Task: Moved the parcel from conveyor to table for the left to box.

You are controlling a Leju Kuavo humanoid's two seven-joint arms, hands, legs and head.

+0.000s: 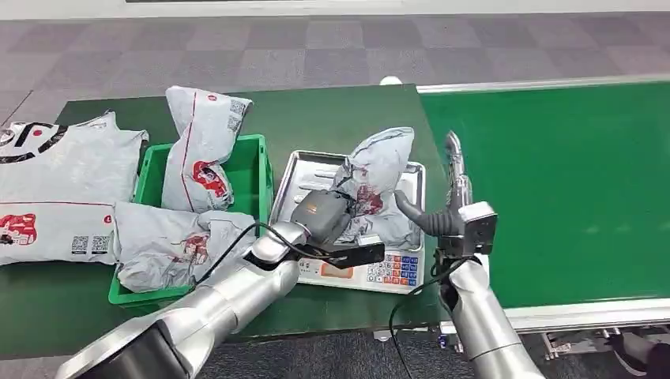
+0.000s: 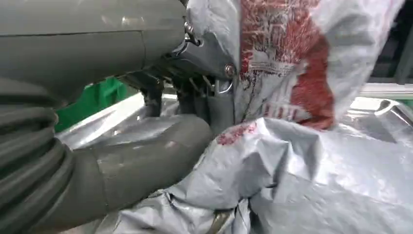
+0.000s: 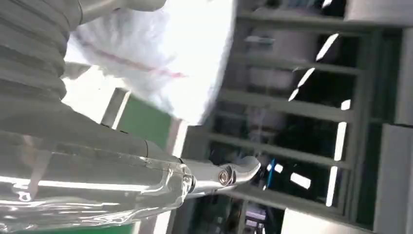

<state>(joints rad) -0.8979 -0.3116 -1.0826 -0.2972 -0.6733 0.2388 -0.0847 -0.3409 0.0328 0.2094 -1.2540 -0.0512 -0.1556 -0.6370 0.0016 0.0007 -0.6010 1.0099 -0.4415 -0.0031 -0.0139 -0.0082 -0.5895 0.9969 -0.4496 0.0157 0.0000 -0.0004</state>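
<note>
The left hand grips a crumpled grey parcel with red print, lying on the steel tray of a scale at the green table's right edge. The right hand hovers unclenched, holding nothing, beside the conveyor. Writing unreadable.

parcel: grey, red print | crate: green | belt: green | tray: probably silver

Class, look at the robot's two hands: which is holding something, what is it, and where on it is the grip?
The left hand grips the grey parcel on the scale tray, at its crumpled left side, about midway up. The right hand holds nothing.
</note>
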